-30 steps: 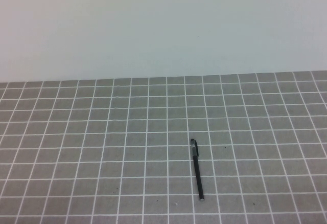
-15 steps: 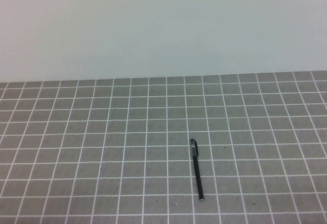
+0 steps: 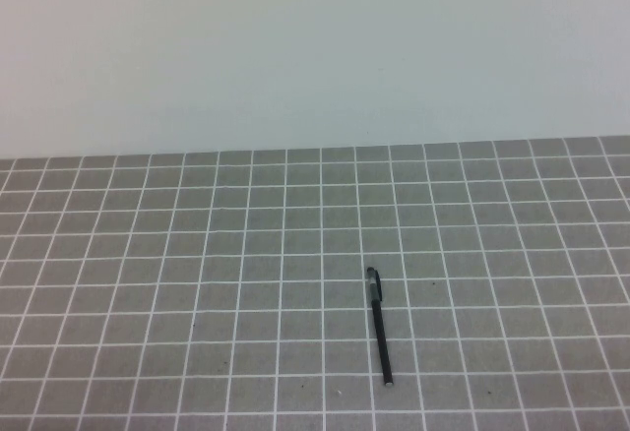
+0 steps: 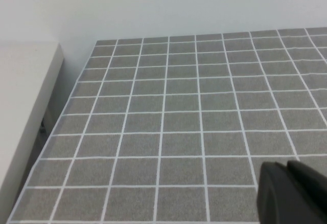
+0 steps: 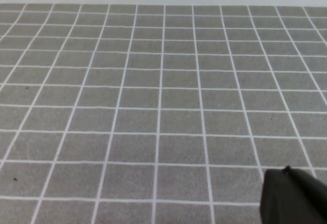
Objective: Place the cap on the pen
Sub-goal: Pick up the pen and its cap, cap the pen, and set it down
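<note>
Grid mat (image 3: 197, 254): pen (image 3: 380, 328) lying flat; left gripper (image 4: 294, 192), right gripper (image 5: 292, 194) above mat.

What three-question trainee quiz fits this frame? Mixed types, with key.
1. True or false: a pincer is holding the pen.
2. The pen is: A) lying flat on the grid mat, right of centre, towards the robot; B) standing upright; C) off the mat.
3. How many arms show in the high view?
Key: 1 false, it lies free on the mat. 2 A. 3 zero; the left pincer and the right pincer each show only as a dark corner in their own wrist view, above the mat.
</note>
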